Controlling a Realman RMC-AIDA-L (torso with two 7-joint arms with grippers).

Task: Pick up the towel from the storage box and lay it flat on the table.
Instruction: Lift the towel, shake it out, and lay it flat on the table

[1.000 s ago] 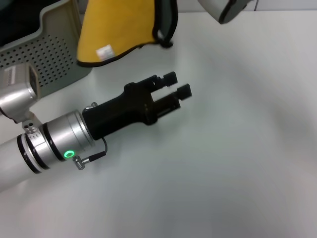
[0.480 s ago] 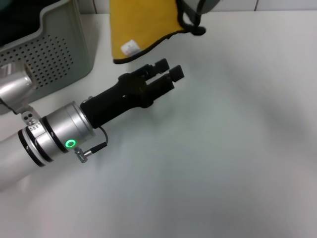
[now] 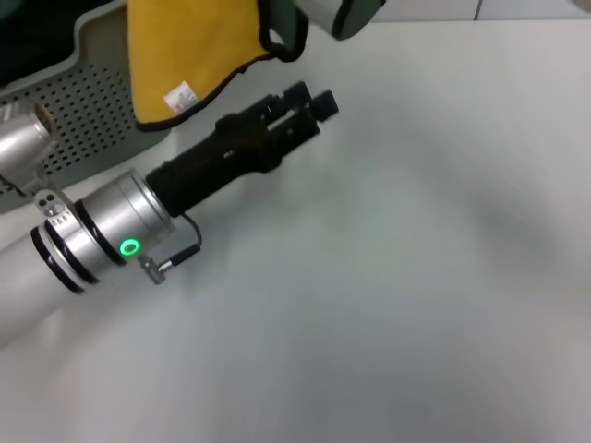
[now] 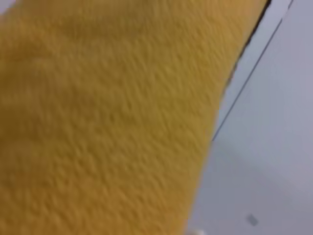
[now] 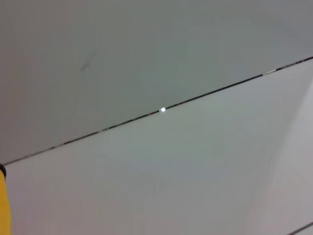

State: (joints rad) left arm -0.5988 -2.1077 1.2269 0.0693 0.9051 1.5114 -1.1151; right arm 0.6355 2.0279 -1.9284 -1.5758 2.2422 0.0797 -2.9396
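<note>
- At the far left of my head view, the light grey storage box (image 3: 88,101) with its perforated wall sat on the table's back corner.
- My left arm reached forward from the lower left, silver at the wrist with a small green light, and ended in my black left gripper (image 3: 309,100) above the white table (image 3: 416,277).
- That pincer's two fingers stood partly open, with nothing between them.
- The yellow towel (image 3: 189,51) hung in the air, out of the box, over the box's near edge and just behind my left gripper; it had a dark hem and a small white tag near its lower edge.
- In my left wrist view the towel's yellow cloth filled nearly everything.
- My right arm's pale housing (image 3: 337,14) showed at the top, right at the towel's upper corner; its pincer was shut.
- My right wrist view showed bare table and a yellow sliver at one edge.
</note>
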